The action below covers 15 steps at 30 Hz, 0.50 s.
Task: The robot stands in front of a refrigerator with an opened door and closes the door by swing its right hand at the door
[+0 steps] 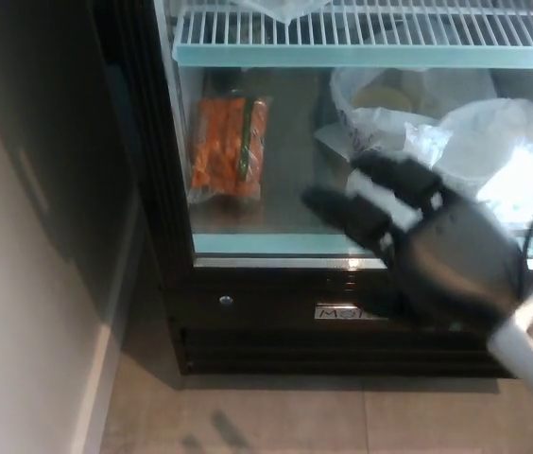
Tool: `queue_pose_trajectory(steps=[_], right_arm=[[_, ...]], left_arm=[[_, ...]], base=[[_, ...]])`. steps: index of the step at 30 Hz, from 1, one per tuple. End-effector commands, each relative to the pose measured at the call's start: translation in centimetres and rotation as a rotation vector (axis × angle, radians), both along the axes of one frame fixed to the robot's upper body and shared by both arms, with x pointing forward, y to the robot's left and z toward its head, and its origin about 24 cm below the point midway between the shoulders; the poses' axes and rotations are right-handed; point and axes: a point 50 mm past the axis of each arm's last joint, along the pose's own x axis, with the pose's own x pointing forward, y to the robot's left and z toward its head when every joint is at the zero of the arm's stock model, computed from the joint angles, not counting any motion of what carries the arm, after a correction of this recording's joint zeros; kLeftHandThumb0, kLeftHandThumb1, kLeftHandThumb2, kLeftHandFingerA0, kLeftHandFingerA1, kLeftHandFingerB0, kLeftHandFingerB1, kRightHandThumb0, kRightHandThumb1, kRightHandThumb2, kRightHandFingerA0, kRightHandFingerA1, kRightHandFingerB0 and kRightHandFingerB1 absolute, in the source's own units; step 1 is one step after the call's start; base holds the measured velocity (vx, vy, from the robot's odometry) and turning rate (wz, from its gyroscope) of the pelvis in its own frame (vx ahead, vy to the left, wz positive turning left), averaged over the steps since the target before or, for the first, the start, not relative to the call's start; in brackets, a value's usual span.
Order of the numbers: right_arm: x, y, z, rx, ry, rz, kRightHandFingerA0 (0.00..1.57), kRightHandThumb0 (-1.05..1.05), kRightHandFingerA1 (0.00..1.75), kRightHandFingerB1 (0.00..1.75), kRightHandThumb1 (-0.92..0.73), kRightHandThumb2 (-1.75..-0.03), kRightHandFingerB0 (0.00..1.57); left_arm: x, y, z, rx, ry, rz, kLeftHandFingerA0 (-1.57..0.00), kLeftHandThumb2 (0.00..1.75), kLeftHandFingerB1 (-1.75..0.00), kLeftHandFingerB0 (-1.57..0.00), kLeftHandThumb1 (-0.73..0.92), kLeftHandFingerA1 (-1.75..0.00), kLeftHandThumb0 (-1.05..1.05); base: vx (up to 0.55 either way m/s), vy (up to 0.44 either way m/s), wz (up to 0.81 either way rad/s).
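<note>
Refrigerator (276, 326) holds carrots (228, 142) and bags (493, 156) behind the spread right hand (437, 251).

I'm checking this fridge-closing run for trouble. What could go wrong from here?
The right hand, fingers spread, hangs close before the fridge's glass front; a careless pull-back might knock it. The picture cannot confirm that the door is fully sealed, so it may be ajar, warming the bagged carrots and white bags.
</note>
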Motion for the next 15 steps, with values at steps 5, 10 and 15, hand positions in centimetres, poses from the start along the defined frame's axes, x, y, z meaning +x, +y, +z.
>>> queue_pose_trajectory(steps=[5,10,15], right_arm=[[-6.3,-5.0,-8.8,0.081,0.249,-0.167,0.0,-0.34,0.48,0.46,-0.56,-1.09,0.0],[-8.1,-8.3,-13.7,0.088,0.433,-0.389,0.0,-0.33,0.48,0.46,-0.58,-1.1,0.0],[-11.9,-12.5,-19.3,0.111,0.666,-0.701,0.24,-0.63,0.3,0.3,-0.86,-0.66,0.26]], left_arm=[[-0.5,0.4,-0.1,0.015,0.014,0.007,-0.4,0.94,-0.47,-0.28,0.61,-0.54,-0.48],[-1.1,0.5,-0.2,0.019,0.025,0.012,-0.4,0.94,-0.47,-0.28,0.61,-0.54,-0.48],[-2.5,0.8,-0.5,0.002,0.04,0.035,-0.44,0.63,-0.34,-0.38,0.75,-0.37,-0.5]], base=[[0.0,0.0,0.0],[0.0,0.0,0.0],[0.0,0.0,0.0]])
